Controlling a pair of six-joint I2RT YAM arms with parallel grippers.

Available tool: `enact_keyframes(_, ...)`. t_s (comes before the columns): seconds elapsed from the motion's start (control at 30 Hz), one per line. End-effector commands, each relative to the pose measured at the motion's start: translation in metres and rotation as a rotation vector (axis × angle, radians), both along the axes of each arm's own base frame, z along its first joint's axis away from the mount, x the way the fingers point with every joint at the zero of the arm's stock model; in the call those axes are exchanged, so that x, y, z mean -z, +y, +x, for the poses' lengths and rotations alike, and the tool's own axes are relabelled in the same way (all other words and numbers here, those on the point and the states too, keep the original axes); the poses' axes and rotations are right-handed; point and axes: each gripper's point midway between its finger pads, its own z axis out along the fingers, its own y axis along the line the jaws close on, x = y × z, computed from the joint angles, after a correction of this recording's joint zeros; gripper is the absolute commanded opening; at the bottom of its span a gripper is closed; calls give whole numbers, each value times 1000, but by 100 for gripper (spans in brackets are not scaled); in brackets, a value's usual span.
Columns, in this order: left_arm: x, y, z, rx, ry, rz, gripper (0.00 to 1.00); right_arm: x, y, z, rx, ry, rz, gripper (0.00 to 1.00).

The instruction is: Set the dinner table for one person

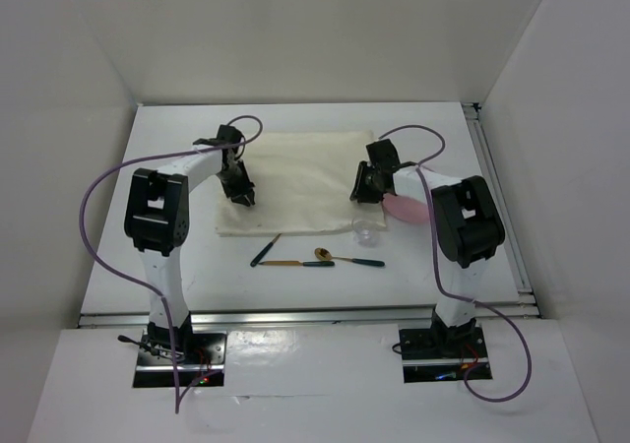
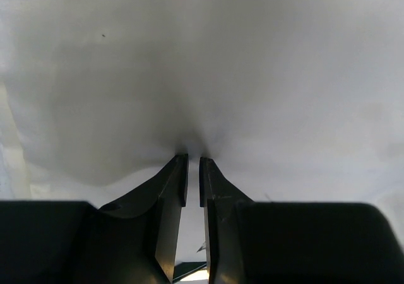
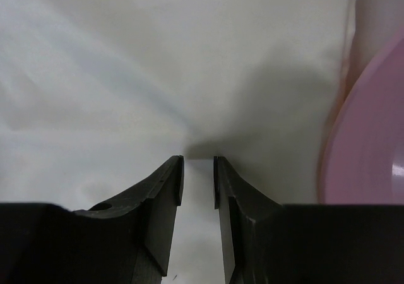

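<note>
- The dinner table (image 1: pixel 167 167) lies flat under everything I can see. It has metal rails along its near and right edges, and both arm bases are at its near side.
- The left gripper (image 1: pixel 244 195) is down on the left near part of the cream cloth (image 1: pixel 305 167). In the left wrist view its fingers (image 2: pixel 173 183) are drawn almost together with only a thin slit between them. The fabric shows only soft folds at their tips, so I do not read that as a pinch on the cloth.
- Three pieces of cutlery lie on the bare top near the cloth's near edge. From the left they are a dark-handled piece (image 1: pixel 264 251) lying aslant, a gold-bladed piece (image 1: pixel 295 263) and a gold spoon (image 1: pixel 348 259) with a blue handle.
- A clear cup (image 1: pixel 367 232) stands just beyond the spoon, at the cloth's near right corner.
- The right gripper (image 1: pixel 362 189) is on the cloth's right edge. Its fingers (image 3: pixel 165 195) are close together with a narrow gap and their tips are on the fabric. I cannot tell whether any cloth is caught between them.
- A pink plate (image 1: pixel 402 208) lies just right of that gripper, partly under the right arm.
</note>
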Motion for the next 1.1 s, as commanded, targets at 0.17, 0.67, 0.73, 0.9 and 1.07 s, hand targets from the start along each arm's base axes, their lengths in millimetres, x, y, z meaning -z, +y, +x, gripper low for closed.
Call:
enact_keyframes(0.17,-61,5,12,12,-121,8,44,-102,-9,31,10,-201,-41,60)
enact_keyframes(0.67,-160,10,-17,73,-355,-8,49,-132,-46,-95,-16,-167,-39,78)
enact_keyframes(0.73,-167,7,-17,90,-385,-26,49,-126,-43,-107,-52,-151,-24,78)
enact_keyframes(0.9,-157,1,-20,106,-362,-55,49,-107,-47,-116,-43,-110,-46,75)
enact_keyframes(1.07,-151,-1,-23,112,-351,-48,49,-81,-38,-112,-68,-45,-34,69)
